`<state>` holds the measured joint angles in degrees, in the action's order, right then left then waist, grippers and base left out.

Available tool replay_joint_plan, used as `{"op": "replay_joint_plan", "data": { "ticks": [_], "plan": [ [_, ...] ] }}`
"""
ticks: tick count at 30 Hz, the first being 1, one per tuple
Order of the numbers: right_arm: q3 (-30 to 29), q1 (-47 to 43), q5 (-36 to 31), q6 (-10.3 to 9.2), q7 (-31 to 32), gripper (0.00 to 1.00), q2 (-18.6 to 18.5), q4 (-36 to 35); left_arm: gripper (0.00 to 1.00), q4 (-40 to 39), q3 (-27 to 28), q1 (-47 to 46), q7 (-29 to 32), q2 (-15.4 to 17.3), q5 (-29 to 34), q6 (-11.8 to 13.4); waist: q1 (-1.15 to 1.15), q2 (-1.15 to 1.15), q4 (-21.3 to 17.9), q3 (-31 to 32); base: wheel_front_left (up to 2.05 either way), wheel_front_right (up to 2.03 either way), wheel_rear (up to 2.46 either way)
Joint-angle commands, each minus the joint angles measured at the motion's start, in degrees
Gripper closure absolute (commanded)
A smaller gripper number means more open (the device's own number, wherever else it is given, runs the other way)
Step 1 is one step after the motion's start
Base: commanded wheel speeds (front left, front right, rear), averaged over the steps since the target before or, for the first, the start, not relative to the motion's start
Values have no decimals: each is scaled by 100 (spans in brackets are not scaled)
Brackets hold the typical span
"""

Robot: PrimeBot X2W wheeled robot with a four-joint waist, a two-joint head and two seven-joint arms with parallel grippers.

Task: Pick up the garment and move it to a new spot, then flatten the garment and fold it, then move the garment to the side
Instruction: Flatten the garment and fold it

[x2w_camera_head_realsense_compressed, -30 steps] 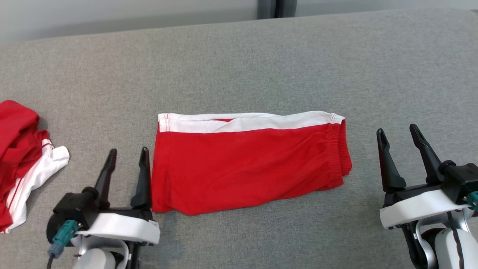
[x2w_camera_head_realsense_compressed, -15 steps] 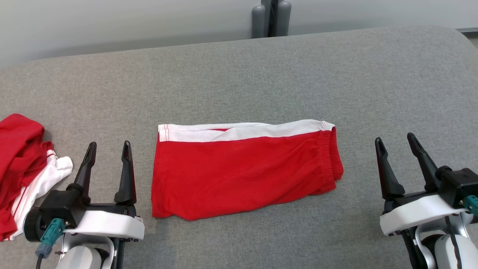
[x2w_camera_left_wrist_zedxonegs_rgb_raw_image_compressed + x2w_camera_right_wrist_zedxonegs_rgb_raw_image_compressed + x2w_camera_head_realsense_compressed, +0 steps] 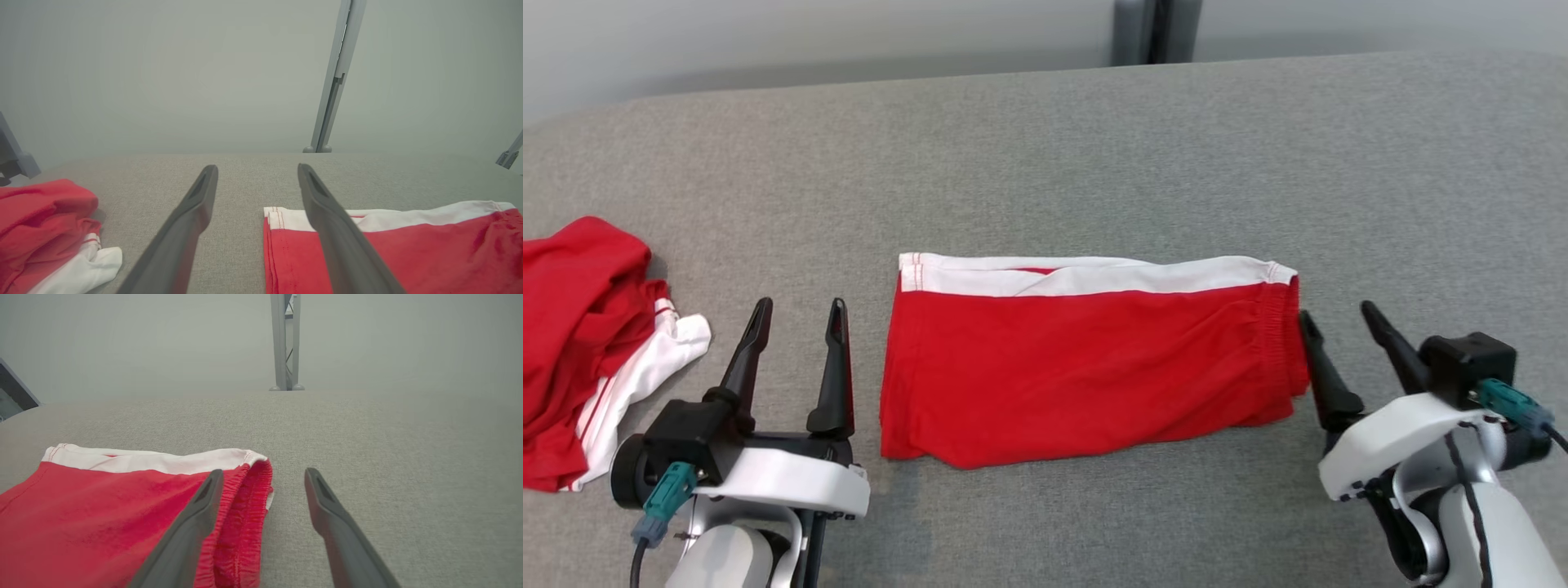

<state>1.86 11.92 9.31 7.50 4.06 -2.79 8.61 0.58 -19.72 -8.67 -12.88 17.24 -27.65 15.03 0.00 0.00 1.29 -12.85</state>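
The garment [image 3: 1086, 367] is laid flat near the middle of the grey-covered desk [image 3: 1045, 163], between the two grippers. The left gripper [image 3: 800, 306] is held just beside the garment's left edge, with a narrow strip of grey cloth seen between its right finger and the fabric. Its fingers are spread apart and nothing is held between them. The right gripper [image 3: 1337, 312] is placed at the garment's right end, its fingers likewise spread wide and empty. Its left finger is seen right against the gathered waistband; whether it touches the cloth cannot be told. In the right wrist view that finger is seen in front of the waistband, while the other finger lies over bare grey cloth.

The garment is seen as a pair of red shorts folded into a long rectangle. A white band runs along the far edge, with red stitching at its left corner and a thin sliver of red showing through the band. The elastic waistband is bunched at the right end. The near edge is uneven, dipping lowest toward the left. Light creases are seen across the red fabric.

A crumpled red and white pile [image 3: 580, 343] is left at the desk's left side, apart from the garment and beyond the left gripper.
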Motion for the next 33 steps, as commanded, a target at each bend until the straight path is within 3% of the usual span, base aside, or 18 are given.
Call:
{"op": "replay_joint_plan", "data": {
  "ticks": [1,16,17,18,19,21,22,29,33],
  "plan": [
    [41,83,76,-2,36,0,-29,107,0,7,-23,-117,-7,0,36,-39,0,0,92,-83,0,0,0],
    [328,595,724,-2,-346,0,-29,1730,0,116,-175,-343,-35,-77,17,-141,0,0,175,-440,0,0,0],
    [397,619,782,-2,-357,16,-27,1816,0,123,-184,-362,-32,-73,20,-144,0,0,166,-448,0,0,0],
    [452,646,859,-2,-401,54,-26,1872,0,126,-188,-376,-28,-71,20,-147,0,0,156,-451,0,0,0],
    [509,665,1008,-2,-421,59,-26,1932,0,128,-197,-383,-22,-63,25,-154,0,0,146,-454,0,0,0],
    [608,706,1154,-3,-470,93,-27,1986,0,129,-209,-384,-7,-54,36,-150,0,0,120,-459,0,0,0],
    [665,716,1304,-3,-481,100,-33,1989,0,120,-219,-391,1,-53,41,-146,0,0,108,-463,0,0,0],
    [893,714,2204,-2,-384,100,-35,1734,0,113,-220,-403,22,-20,38,-118,0,0,-22,-455,0,0,0],
    [806,573,2664,-3,-186,100,-350,1401,0,65,-222,-358,41,14,16,-96,0,0,-155,-432,0,0,0]
  ]
}}
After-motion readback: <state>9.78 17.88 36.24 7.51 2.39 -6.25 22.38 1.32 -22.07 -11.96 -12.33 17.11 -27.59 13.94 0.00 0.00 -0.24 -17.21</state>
